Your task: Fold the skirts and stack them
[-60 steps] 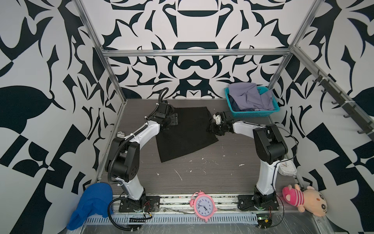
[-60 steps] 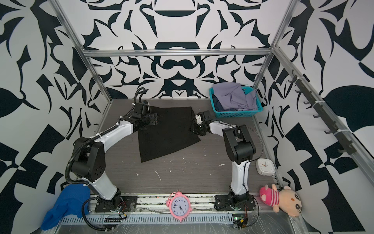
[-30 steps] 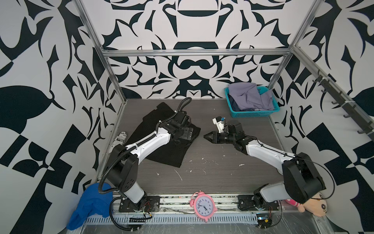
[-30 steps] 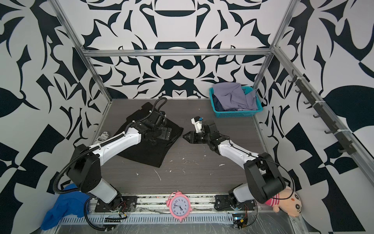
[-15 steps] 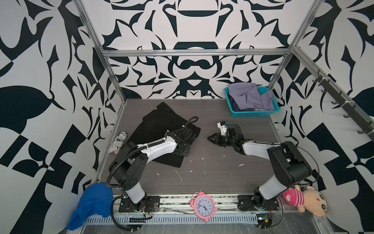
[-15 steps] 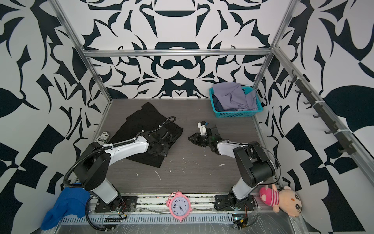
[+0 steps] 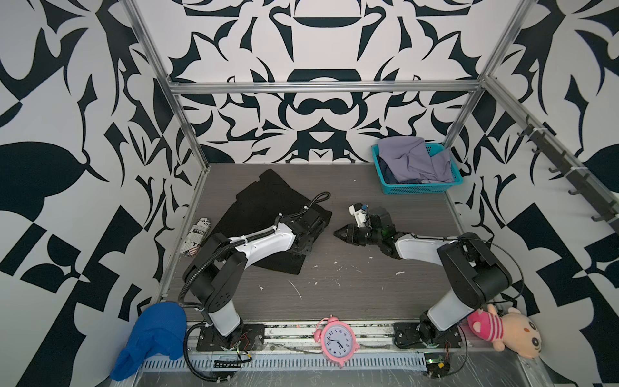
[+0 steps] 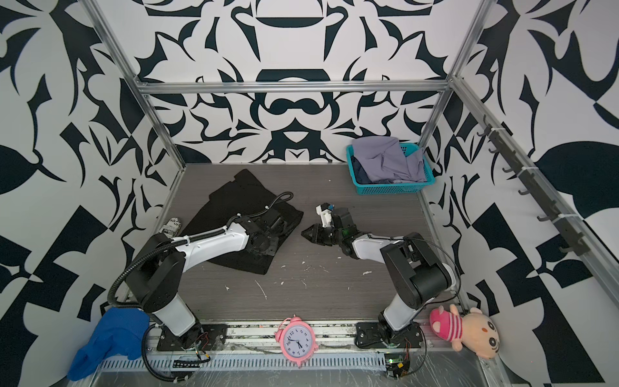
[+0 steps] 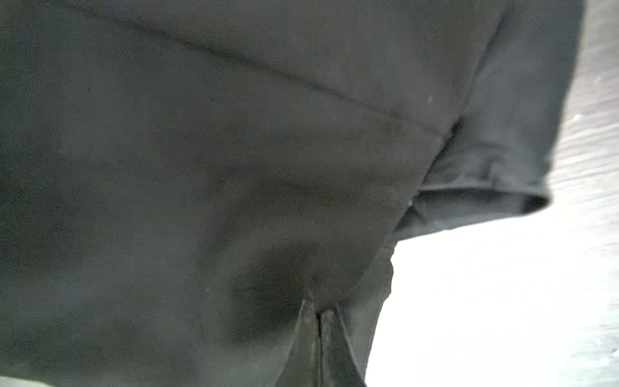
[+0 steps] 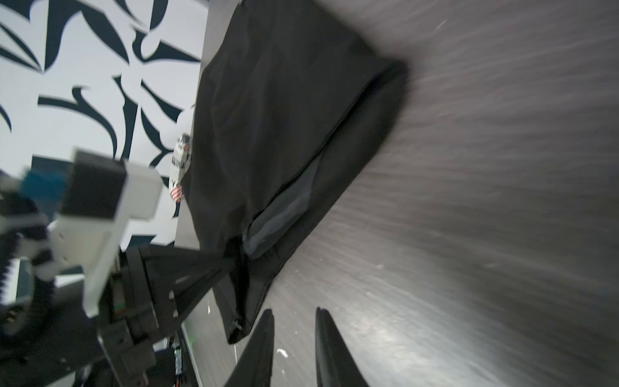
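Left wrist view: left tool (image 9: pixel 321 315) fingers together, pinching edge of black skirt (image 7: pixel 264 201), which lies partly doubled over on left of counter (image 7: pixel 368 284). Right tool (image 10: pixel 294 311) parted, empty, near skirt, not touching. Lavender skirt (image 7: pixel 408 160) sits in basket (image 7: pixel 418 191). Step, by my read: folding first skirt. Next likely: lift pinched edge, carry across, lay flat.

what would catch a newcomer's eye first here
The bold black-and-white walls dominate. On the left of the table lies a black skirt, the left gripper shut on its edge; a teal basket holding a lavender-grey skirt sits far right, a pink alarm clock front centre.
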You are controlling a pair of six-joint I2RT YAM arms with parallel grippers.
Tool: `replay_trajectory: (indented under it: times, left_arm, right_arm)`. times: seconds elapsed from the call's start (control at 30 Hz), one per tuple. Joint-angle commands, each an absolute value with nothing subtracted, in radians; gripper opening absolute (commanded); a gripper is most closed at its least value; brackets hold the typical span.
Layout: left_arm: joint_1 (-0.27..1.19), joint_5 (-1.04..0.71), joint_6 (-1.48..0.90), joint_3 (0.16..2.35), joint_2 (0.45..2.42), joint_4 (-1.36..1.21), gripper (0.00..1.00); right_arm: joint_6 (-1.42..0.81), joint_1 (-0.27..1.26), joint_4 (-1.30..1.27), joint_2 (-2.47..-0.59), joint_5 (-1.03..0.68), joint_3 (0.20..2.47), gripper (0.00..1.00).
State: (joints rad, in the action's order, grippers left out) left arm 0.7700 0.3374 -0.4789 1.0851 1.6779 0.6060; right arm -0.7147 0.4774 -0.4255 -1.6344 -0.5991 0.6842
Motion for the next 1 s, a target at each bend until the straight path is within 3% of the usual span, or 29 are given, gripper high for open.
replay_trajectory:
  times: [0.0, 0.67, 0.83, 0.97]
  left_arm:
    - [0.772, 0.405, -0.482, 1.105, 1.607, 0.649, 0.00]
    - [0.772, 0.411, -0.422, 1.106, 1.429, 0.571, 0.00]
    - [0.773, 0.398, -0.419, 1.106, 1.435, 0.551, 0.00]
    - [0.773, 0.386, -0.419, 1.108, 1.441, 0.536, 0.00]
  right_arm:
    - [-0.691, 0.509, -0.461, -1.649, -0.604, 0.725, 0.28]
    - [-0.806, 0.632, -0.737, -2.032, -0.460, 1.025, 0.32]
    - [-0.893, 0.658, -0.917, -2.109, -0.407, 1.068, 0.26]
    - [-0.874, 0.683, -0.885, -2.161, -0.383, 1.157, 0.27]
